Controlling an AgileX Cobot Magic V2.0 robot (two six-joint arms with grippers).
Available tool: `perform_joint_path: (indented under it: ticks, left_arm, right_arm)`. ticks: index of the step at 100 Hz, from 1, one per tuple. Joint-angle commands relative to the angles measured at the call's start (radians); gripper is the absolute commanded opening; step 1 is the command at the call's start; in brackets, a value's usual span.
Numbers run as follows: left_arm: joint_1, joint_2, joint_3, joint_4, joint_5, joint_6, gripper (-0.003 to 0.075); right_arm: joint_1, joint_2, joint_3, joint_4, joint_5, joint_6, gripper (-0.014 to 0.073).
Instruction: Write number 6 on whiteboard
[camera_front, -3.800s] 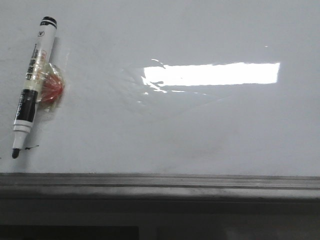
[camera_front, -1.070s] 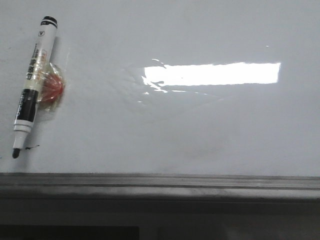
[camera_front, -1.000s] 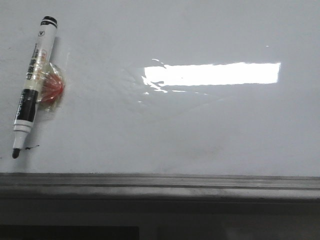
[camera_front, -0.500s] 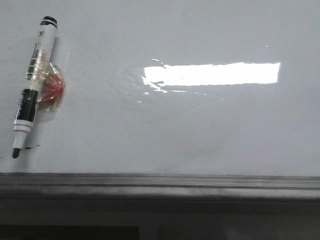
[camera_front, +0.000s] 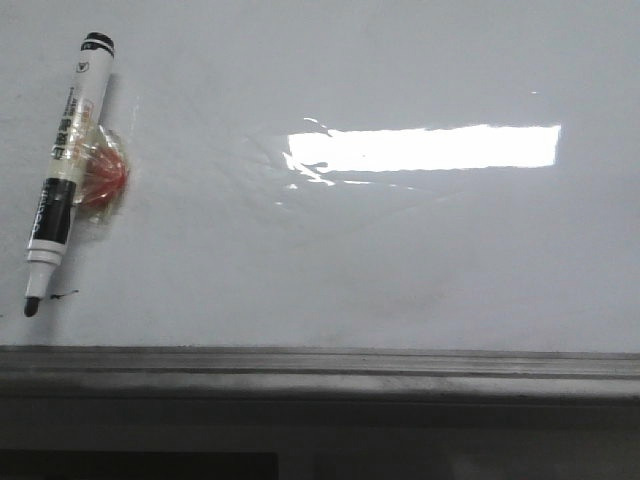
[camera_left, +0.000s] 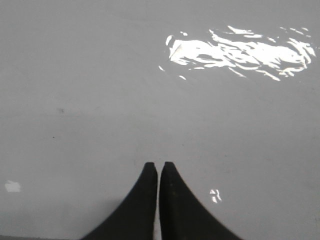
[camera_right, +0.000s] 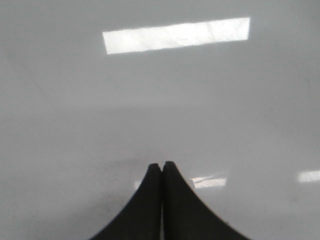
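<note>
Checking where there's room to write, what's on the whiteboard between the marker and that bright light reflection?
Only a red lump in clear wrapping, right beside the marker: in the front view the whiteboard is otherwise bare and unmarked between the marker and the reflection.

Left gripper (camera_left: 158, 167) with two black tapered fingers pressed together at lower centre of its wrist frame, right gripper (camera_right: 161, 166) likewise closed, holding nothing

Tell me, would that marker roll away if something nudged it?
Probably not far: the marker lies against a red lump that may hold it. Its round barrel could otherwise roll on the glossy whiteboard. It looks light and stiff.
</note>
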Motion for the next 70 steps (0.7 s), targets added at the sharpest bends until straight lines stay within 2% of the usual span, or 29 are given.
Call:
perform_joint_path:
  ticks: [1,20,29,42,50,70]
  left_arm:
    - [0.002,-0.032,0.043,-0.008,-0.083,-0.009,-0.0019]
    - [0.002,-0.032,0.043,-0.008,-0.088,-0.009,-0.0019]
    - [0.002,-0.032,0.041,-0.069,-0.134,-0.009,-0.0019]
    - [0.002,-0.032,-0.006,-0.068,-0.136,-0.004,-0.0019]
    - [0.002,-0.025,-0.056,-0.068,-0.098,0.021,-0.002]
    - [0.002,0.061,-0.181,-0.062,-0.022,0.035,-0.0019]
  right_arm:
    - [0.0,-0.019,0.026,-0.002,-0.086,-0.008,-0.0065]
    - [0.0,-0.019,0.026,-0.002,-0.088,-0.008,-0.0065]
    - [0.0,-0.019,0.026,0.075,-0.106,-0.008,-0.0065]
    - [0.0,0.002,0.009,0.182,-0.072,-0.008,-0.0065]
    - [0.0,0.028,-0.016,0.224,-0.05,-0.008,-0.0065]
    - [0.0,0.14,-0.118,0.224,0.036,-0.008,-0.0065]
